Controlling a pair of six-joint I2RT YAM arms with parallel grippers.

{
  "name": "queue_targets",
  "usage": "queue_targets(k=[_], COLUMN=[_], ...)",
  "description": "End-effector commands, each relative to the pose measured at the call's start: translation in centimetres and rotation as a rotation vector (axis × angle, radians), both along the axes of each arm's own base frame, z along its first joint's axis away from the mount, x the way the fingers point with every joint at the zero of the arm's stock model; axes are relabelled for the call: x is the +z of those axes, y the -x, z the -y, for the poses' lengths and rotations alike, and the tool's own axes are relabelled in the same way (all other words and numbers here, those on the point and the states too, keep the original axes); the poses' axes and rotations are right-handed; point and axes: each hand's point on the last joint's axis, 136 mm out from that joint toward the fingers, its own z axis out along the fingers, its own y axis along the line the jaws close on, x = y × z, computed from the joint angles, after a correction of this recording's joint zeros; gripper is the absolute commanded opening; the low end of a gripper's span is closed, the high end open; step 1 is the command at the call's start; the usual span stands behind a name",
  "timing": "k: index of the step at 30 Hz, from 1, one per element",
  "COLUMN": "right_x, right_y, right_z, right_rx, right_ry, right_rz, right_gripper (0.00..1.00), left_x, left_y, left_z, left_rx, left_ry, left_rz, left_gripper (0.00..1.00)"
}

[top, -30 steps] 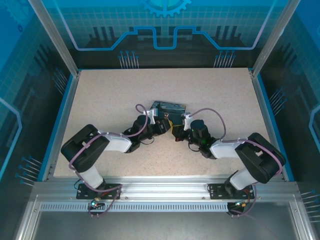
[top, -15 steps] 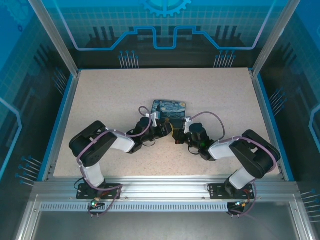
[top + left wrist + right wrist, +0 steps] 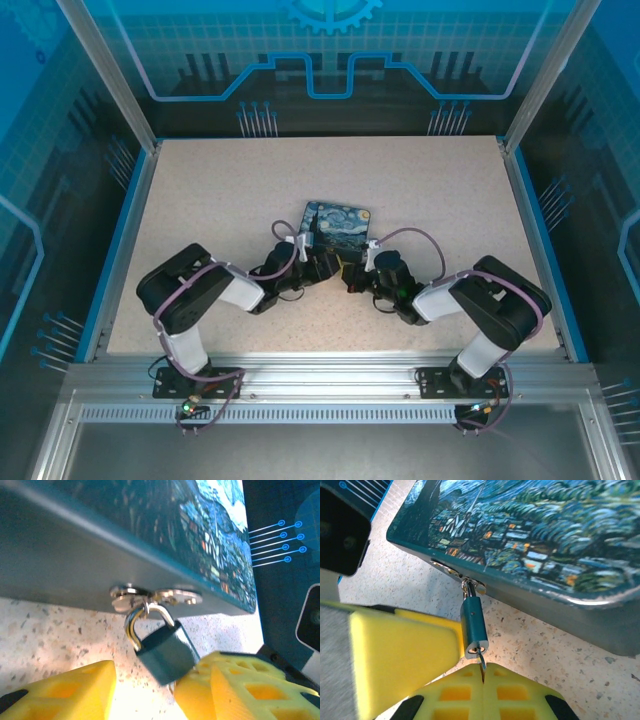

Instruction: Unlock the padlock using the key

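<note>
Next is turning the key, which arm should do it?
Right. The right gripper pinches the key, seated in the padlock; the left gripper, open, only straddles its body.

The top external camera looks steeply down from above and behind the arm bases (image 3: 190, 372) over the whole speckled beige desk (image 3: 450, 200). Both wrist cameras sit low and very close, facing the latch side of the rectangular blue starry-night tin (image 3: 100, 555) from opposite flanks, sharing the small dark-bluish padlock with silvery shackle (image 3: 472, 625).

It looks like a robotics lab cell: a speckled worktop (image 3: 200, 200) enclosed by an aluminium frame (image 3: 330, 375) and blue circuit-patterned panels (image 3: 330, 50).
</note>
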Motion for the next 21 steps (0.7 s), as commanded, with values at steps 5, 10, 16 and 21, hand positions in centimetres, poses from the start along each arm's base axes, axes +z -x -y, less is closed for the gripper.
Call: queue_targets(k=[5, 10, 16, 21], right_x=[2.6, 3.0, 2.7, 2.9], right_y=[-1.2, -0.9, -0.5, -0.4], right_z=[-0.8, -1.2, -1.8, -2.1], right_rx=[-0.033, -0.044, -0.058, -0.073], right_ry=[-0.072, -0.099, -0.131, -0.169], right_rz=[0.028, -0.049, -0.178, -0.236], right_gripper=[0.00, 0.00, 0.00, 0.00], left_x=[2.8, 3.8, 3.7, 2.9], left_y=[0.4, 0.3, 0.1, -0.3], left_z=[-1.2, -2.3, -2.9, -3.2], left_rx=[0.030, 0.085, 0.133, 0.189], left_ry=[0.045, 0.074, 0.104, 0.167], left_rz=[0.070, 0.082, 0.038, -0.027], left_gripper=[0.56, 0.57, 0.56, 0.53])
